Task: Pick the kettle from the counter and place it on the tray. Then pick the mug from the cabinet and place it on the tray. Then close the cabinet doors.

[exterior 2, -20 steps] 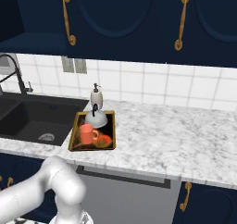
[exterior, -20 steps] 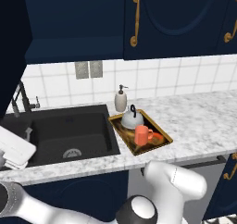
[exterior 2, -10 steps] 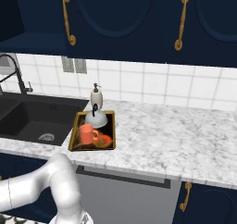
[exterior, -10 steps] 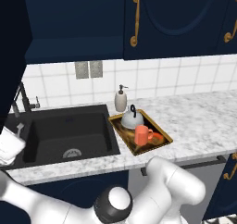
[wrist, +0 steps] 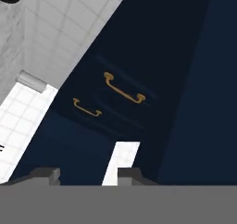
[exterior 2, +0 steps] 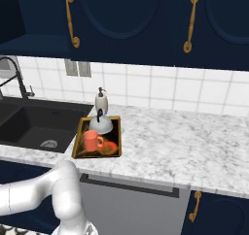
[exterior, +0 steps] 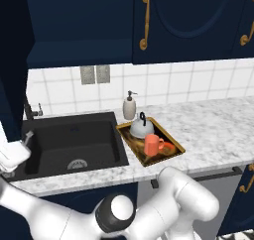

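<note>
The silver-grey kettle [exterior: 140, 129] [exterior 2: 100, 125] and the orange-red mug [exterior: 153, 145] [exterior 2: 91, 141] both stand on the golden-rimmed tray [exterior: 174, 146] [exterior 2: 118, 137], which rests on the marble counter [exterior: 213, 125] [exterior 2: 175, 142]. The navy cabinet [exterior: 79, 26] [exterior 2: 34, 43] gapes open on its left side. One cabinet door [exterior: 12, 60] stands swung out at the far left; the other [exterior: 188, 21] [exterior 2: 116, 15] is flat shut. My gripper [wrist: 88, 176] faces a close navy panel [wrist: 199, 79]; its fingertips [wrist: 45, 174] stand apart with nothing seen between them.
A cream soap bottle [exterior: 129, 106] [exterior 2: 100, 102] stands right behind the tray. The black sink [exterior: 69, 142] [exterior 2: 34, 125] lies to its left, with a faucet [exterior 2: 14, 76]. Distant navy cabinet doors with brass handles [wrist: 122, 90] appear past the fingertips.
My arm's elbow has swung left across the bottom of the left base view. Kettle, mug and tray have not moved.
</note>
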Robot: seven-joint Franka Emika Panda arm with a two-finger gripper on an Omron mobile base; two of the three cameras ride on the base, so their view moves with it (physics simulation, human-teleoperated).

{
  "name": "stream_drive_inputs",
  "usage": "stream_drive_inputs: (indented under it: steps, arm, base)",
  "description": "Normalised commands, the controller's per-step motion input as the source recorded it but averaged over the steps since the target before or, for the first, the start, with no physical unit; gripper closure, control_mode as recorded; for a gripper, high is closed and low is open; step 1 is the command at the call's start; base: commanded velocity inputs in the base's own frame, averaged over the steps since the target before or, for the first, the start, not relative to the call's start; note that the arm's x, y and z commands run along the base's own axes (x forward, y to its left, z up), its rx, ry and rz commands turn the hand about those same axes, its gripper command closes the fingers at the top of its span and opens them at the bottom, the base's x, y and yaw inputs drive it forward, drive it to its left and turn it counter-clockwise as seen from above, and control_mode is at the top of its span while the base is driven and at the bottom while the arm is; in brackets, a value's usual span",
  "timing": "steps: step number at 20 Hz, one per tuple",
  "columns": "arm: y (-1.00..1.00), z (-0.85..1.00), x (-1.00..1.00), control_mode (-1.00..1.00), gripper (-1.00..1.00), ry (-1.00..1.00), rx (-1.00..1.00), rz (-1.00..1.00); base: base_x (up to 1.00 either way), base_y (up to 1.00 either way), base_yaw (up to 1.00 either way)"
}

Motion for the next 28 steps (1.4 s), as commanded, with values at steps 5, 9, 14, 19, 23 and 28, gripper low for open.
stream_drive_inputs:
  steps: [5, 9, 14, 19, 23, 28]
  arm:
    - [-0.84, 0.46, 0.23, -1.00, -1.00, 0.00, 0.11, 0.02]
    - [-0.88, 0.37, 0.36, -1.00, -1.00, 0.03, 0.10, 0.09]
    - [-0.83, 0.37, 0.49, -1.00, -1.00, 0.04, 0.10, 0.12]
    - [-0.80, 0.35, 0.57, -1.00, -1.00, 0.05, 0.11, 0.14]
    - [-0.75, 0.39, 0.64, -1.00, -1.00, 0.05, 0.12, 0.15]
    - [-0.63, 0.42, 0.70, -1.00, -1.00, 0.03, 0.13, 0.18]
  base:
    - [0.00, 0.00, 0.00]
    - [0.00, 0.00, 0.00]
    - [0.00, 0.00, 0.00]
    - [0.00, 0.00, 0.00]
    - [0.00, 0.00, 0.00]
    - [0.00, 0.00, 0.00]
